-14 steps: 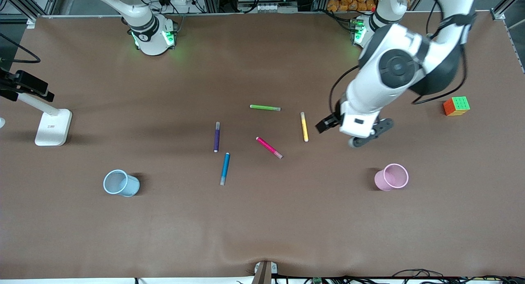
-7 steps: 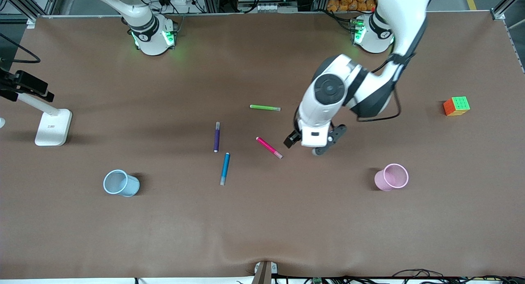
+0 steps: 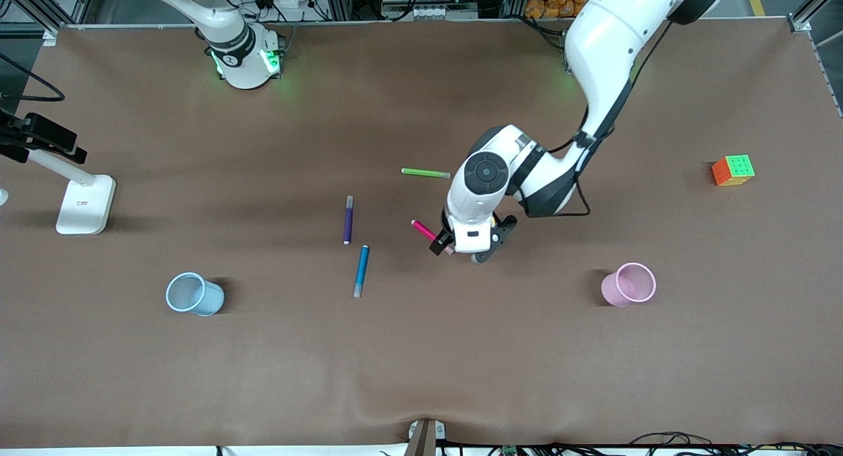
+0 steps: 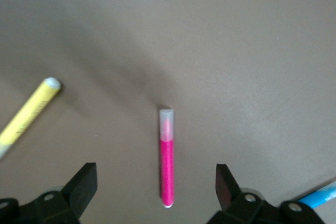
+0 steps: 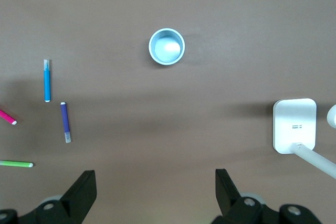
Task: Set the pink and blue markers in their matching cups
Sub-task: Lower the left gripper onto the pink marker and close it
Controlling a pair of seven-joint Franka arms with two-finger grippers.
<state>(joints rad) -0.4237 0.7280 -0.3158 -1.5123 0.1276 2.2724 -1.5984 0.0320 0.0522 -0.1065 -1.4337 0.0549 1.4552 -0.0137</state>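
The pale pink plastic cup (image 3: 629,284) and the pale blue plastic cup (image 3: 193,294) stand empty on the brown tabletop (image 3: 421,350). No writing can be read. The left tool (image 4: 157,192) hovers spread wide over the magenta-pink marker (image 4: 167,164). The bright blue marker (image 3: 361,271) lies nearer the blue cup. The right tool (image 5: 156,199) waits, fingers apart.
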